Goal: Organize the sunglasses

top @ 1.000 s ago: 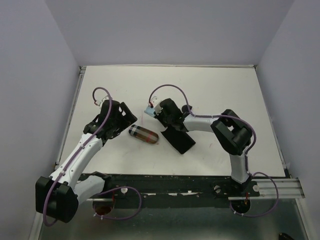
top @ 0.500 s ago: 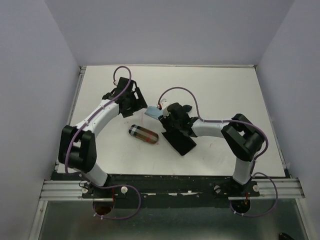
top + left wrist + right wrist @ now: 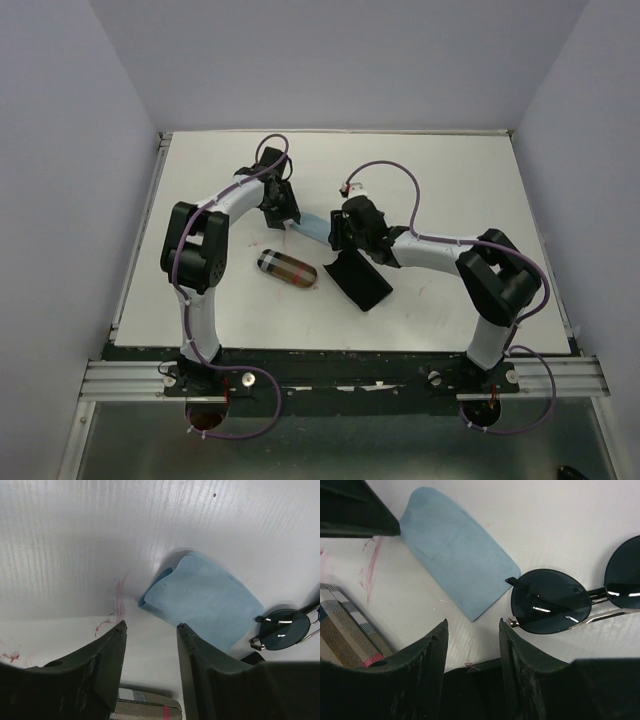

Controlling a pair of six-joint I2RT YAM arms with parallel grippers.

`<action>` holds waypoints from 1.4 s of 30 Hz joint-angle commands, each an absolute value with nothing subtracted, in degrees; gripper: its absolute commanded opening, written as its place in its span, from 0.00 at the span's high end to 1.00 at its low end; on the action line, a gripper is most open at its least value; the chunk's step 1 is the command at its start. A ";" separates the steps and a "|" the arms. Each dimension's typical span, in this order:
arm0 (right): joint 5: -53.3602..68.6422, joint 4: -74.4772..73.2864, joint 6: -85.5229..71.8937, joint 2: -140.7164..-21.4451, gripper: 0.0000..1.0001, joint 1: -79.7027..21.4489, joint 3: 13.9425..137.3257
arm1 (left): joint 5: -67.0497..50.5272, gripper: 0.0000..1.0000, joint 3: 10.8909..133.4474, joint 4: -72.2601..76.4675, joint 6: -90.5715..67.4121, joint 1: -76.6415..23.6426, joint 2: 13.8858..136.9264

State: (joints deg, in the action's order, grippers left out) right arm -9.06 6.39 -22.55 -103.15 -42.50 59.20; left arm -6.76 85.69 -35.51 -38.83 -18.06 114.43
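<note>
The sunglasses [image 3: 551,607] lie flat on the white table [image 3: 450,180], near its middle and right under my right gripper [image 3: 473,624]. They have dark roundish lenses in thin black rims, with slim silvery temples folded across them. In the right wrist view the two lenses sit side by side, so the long axis runs from lower left up to the right edge, where the second lens is cut off. One hinge tip just meets the rim of a soft blue cloth [image 3: 455,555], a rounded oblong with one end curled up.

My right gripper hovers with its fingers parted, holding nothing. My left gripper [image 3: 152,626] is at the cloth's other end, also spread and gripping nothing.

Nearer the arm bases, the plaid case [image 3: 287,268] is a rounded capsule lying aslant, and the black case [image 3: 358,282] is a flat oblong beside it. I cannot see inside either. Red smears [image 3: 119,597] mark the finely ribbed tabletop.
</note>
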 commanded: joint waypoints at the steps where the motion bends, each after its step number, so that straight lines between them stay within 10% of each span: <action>1: -10.46 3.96 -27.16 -102.57 0.47 -41.66 60.47 | -10.02 0.50 87.80 -37.27 -38.14 -17.75 116.63; 22: -9.06 4.30 -27.42 -99.93 0.47 -40.78 58.27 | -6.42 0.73 93.68 -45.35 -43.77 -18.81 122.25; 28: -7.65 4.75 -27.42 -98.97 0.47 -40.78 57.22 | -5.80 1.00 94.05 -46.41 -47.19 -18.81 122.61; 42: -1.68 4.66 -26.81 -102.04 0.47 -40.78 59.41 | -5.36 0.99 61.98 -29.45 -59.50 -19.34 100.74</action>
State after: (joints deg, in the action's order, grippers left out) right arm -5.69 4.60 -26.96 -100.25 -41.12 57.91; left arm -6.87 68.53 -34.63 -54.83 -18.76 106.50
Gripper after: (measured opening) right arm 0.529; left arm 0.017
